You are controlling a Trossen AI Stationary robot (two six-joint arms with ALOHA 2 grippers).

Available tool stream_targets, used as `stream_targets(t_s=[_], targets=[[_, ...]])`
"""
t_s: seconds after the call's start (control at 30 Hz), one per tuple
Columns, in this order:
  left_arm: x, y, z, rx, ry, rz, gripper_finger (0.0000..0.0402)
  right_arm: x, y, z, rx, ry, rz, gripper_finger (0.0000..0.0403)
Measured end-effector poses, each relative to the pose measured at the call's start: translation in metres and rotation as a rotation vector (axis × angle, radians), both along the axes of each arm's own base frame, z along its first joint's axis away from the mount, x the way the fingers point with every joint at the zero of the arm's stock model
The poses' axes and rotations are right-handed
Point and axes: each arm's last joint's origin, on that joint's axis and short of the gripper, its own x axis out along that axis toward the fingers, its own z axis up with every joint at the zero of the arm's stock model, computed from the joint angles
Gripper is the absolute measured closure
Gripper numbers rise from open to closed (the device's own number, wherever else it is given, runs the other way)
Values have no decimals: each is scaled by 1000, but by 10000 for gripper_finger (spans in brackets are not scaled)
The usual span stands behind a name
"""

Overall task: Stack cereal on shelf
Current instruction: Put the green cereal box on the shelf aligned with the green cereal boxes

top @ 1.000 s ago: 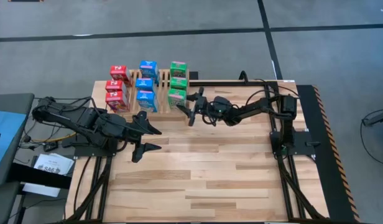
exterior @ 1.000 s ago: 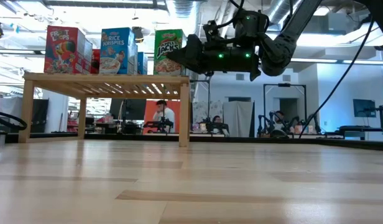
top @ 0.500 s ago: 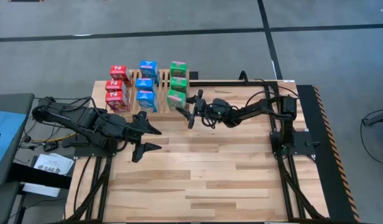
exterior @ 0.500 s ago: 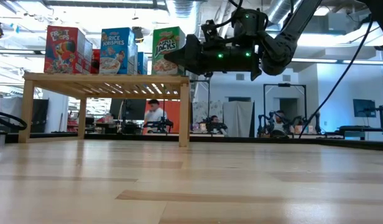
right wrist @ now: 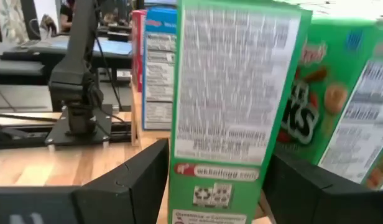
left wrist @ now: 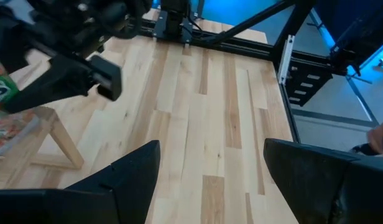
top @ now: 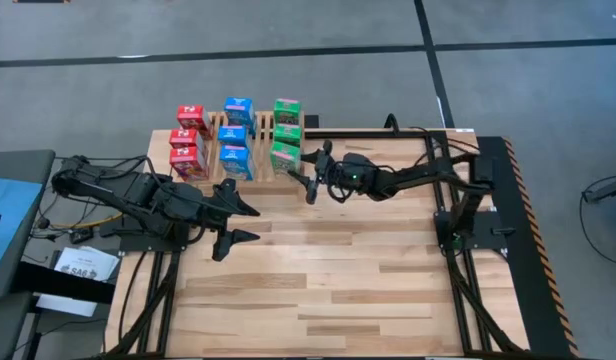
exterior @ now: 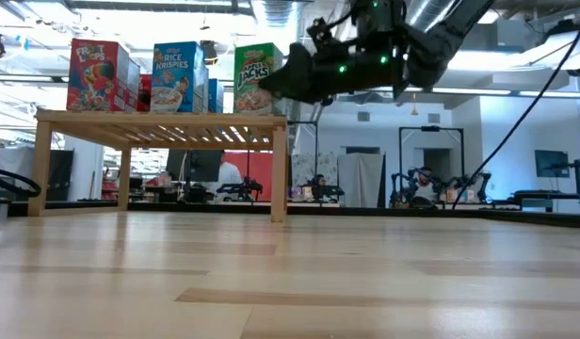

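The wooden slatted shelf (top: 260,128) (exterior: 158,118) stands at the table's far left. Cereal boxes stand on it in three rows: red (top: 190,140), blue (top: 235,135) and green. My right gripper (top: 308,175) (exterior: 281,80) is at the shelf's right end, shut on the nearest green box (top: 284,157) (exterior: 254,77) (right wrist: 222,112). Right behind that box stands another green box (right wrist: 341,106). My left gripper (top: 243,222) (left wrist: 210,180) hovers open over the table's left part, holding nothing. My right gripper has the nearest green box pinched between its two fingers, at the box's right-hand narrow side (right wrist: 219,155). One finger lies on the printed front (exterior: 267,80) and the other is between this box and the one behind it. The fingers come roughly level from the table's right. The box stands upright, bottom on the shelf top.
The plank tabletop (top: 328,270) lies bare in front of the shelf. A black frame and cables (top: 458,215) run along the table's right side. The shelf's legs (exterior: 279,169) stand on the table. People and equipment show in the room beyond the table.
My right gripper has tipped at the shelf's right end, with its rear now higher than its fingers. Its fingers have stayed at the green box. That box shifted slightly half a second ago and stands upright on the shelf again.
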Motion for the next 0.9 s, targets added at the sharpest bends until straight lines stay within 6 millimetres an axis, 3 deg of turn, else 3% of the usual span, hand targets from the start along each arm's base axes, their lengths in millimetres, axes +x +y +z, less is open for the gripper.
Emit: stream_targets(t_s=[0.4,0.9], targets=[[0,1,0,11,-8,29,127,-17,1,19,29,124,-77,142],[0,1,1,12,-9,30,127,-15,14,19,97,119,-44,142]])
